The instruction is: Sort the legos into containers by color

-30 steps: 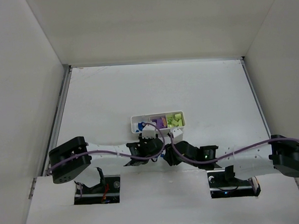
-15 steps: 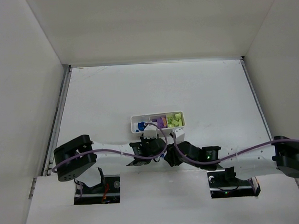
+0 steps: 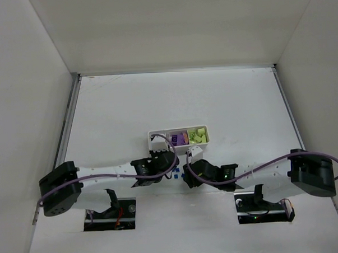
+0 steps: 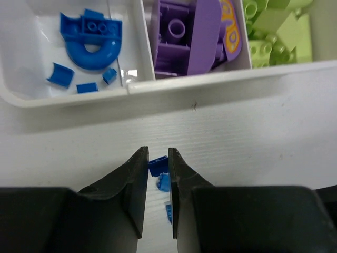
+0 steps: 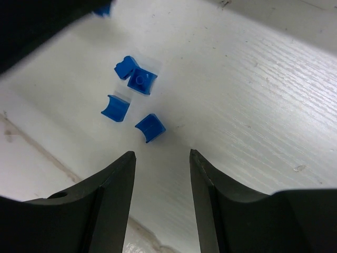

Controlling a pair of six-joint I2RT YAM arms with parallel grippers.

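The left gripper [image 4: 157,154] has just narrowed to a sliver on a blue brick [image 4: 157,166] between its tips, so a carry to the tray [image 4: 174,87] straight ahead looks next. The right gripper [image 5: 160,154], half open and empty, has loose blue bricks [image 5: 142,80] just beyond its tips; the left arm sits slightly closer to the tray than a second ago

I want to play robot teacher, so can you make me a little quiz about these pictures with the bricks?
1. True or false: the tray's middle compartment holds green bricks.
2. What does the left tool pinch? A: a blue brick. B: a green brick. C: nothing.
3. Fill in: the right tool's jaws stand ____.
Key: 1 false, it holds a purple piece; the green bricks lie beside it. 2 A. 3 open.
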